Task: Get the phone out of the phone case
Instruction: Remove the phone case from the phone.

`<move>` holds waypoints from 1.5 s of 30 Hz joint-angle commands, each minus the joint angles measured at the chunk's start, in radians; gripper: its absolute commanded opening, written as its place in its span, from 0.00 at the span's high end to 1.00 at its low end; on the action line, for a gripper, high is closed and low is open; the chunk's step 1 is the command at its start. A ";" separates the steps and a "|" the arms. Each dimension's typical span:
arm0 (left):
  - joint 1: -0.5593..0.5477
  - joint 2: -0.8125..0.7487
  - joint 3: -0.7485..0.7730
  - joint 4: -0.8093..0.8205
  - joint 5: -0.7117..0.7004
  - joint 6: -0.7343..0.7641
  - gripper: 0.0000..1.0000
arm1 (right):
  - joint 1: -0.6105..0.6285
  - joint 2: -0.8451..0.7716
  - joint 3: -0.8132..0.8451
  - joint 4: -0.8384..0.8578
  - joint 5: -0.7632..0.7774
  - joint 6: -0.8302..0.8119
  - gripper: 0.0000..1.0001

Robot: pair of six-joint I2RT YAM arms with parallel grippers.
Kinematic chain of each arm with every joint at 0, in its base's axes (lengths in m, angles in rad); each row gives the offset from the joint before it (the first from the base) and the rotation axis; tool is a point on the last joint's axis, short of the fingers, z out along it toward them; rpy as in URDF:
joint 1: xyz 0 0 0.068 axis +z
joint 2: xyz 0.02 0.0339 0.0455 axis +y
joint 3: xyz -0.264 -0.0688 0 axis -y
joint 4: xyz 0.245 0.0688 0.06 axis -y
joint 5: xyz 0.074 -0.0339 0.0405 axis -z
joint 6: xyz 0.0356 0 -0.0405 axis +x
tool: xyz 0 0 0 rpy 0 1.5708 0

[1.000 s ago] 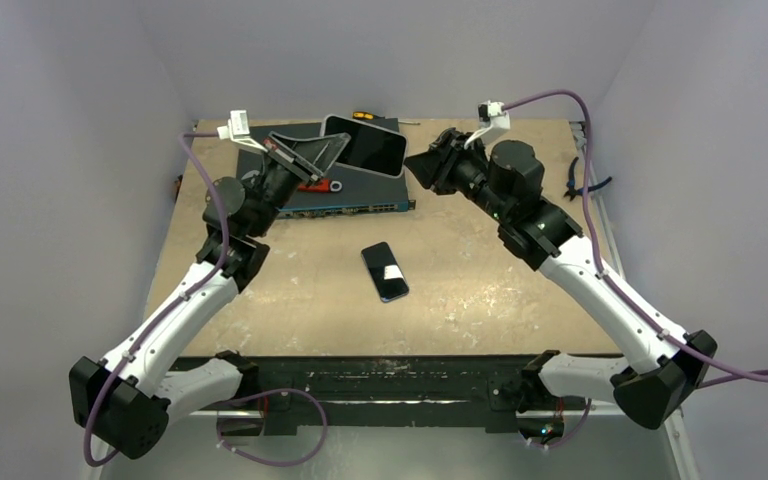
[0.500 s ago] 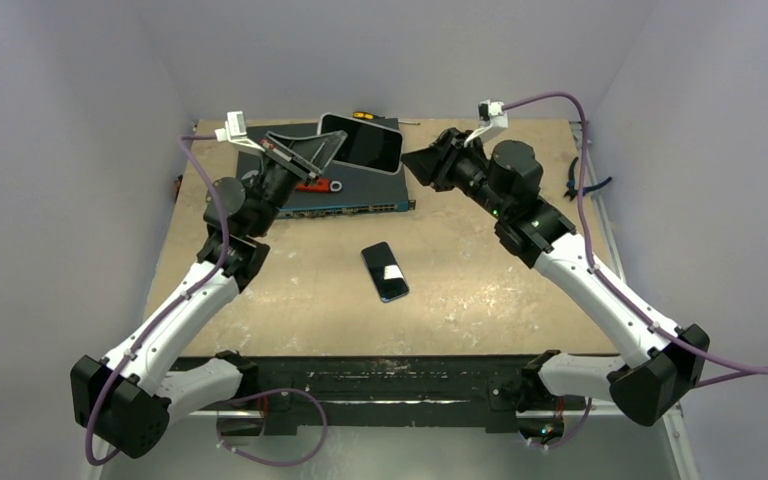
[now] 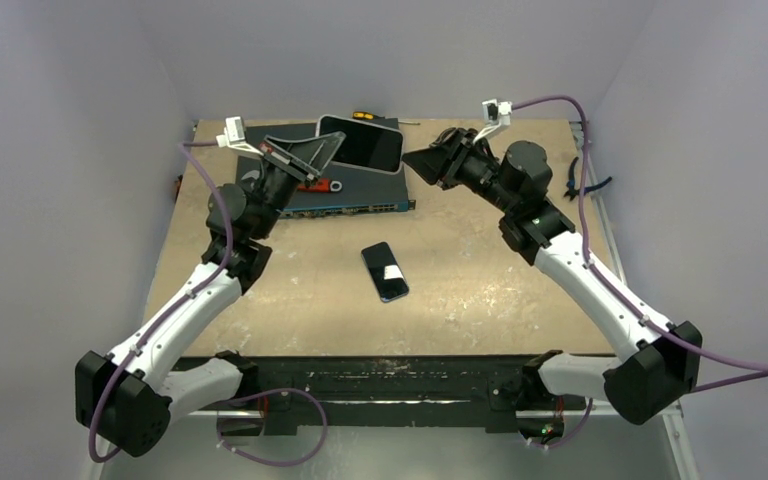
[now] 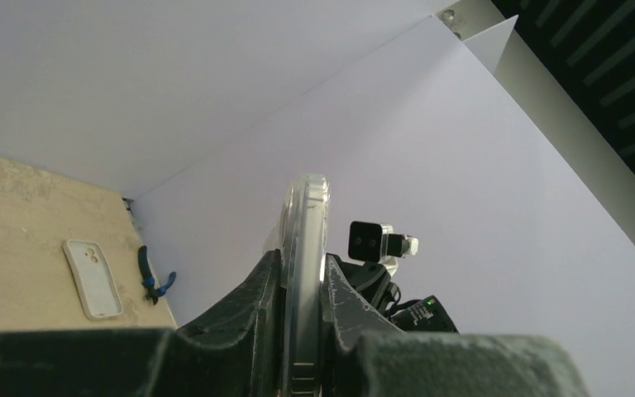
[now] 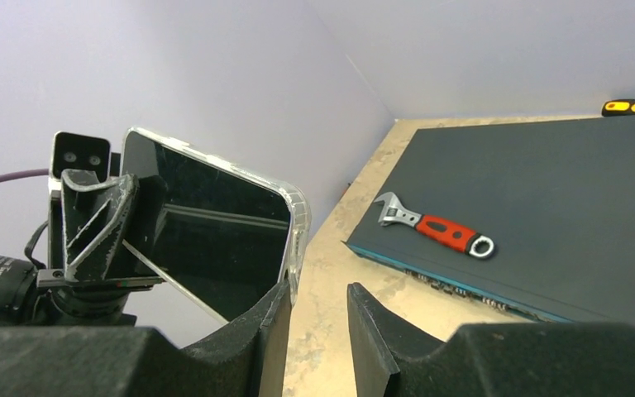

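Overhead: two arms reach over the bench (image 3: 480,290) toward its back edge.
Left gripper (image 4: 301,273): closed tight on one edge of the cased phone, holding it up in the air.
Phone (image 3: 362,145): dark screen, inside its clear phone case (image 5: 295,217), raised above the grey network switch (image 5: 546,190).
Right gripper (image 5: 318,294): fingers parted, nothing between them; one finger sits just beside the case's corner, contact unclear.
On the switch: a red-handled wrench (image 5: 434,231).
Bench centre: a second dark phone (image 3: 385,271), lying flat, well apart from both grippers.
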 commanded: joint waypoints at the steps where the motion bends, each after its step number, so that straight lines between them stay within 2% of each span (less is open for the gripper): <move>1: -0.047 -0.030 0.054 0.434 0.137 -0.257 1.00 | 0.038 0.068 -0.030 -0.143 -0.164 0.007 0.65; 3: -0.047 -0.030 0.067 0.428 0.140 -0.250 1.00 | 0.037 0.089 0.020 -0.285 -0.094 -0.067 0.67; 7: -0.048 -0.026 0.098 0.413 0.146 -0.239 1.00 | 0.039 0.123 0.089 -0.444 0.056 -0.147 0.68; 18: -0.067 0.000 0.161 0.412 0.150 -0.244 1.00 | 0.052 0.189 0.133 -0.518 0.166 -0.180 0.61; 22: -0.076 0.012 0.186 0.410 0.151 -0.239 1.00 | 0.055 0.206 0.136 -0.515 0.163 -0.180 0.58; 29: -0.100 0.036 0.200 0.443 0.147 -0.255 1.00 | 0.055 0.202 0.096 -0.423 0.064 -0.139 0.55; 45: -0.130 0.037 0.146 0.466 0.129 -0.267 1.00 | 0.056 0.207 0.042 -0.182 -0.301 -0.011 0.52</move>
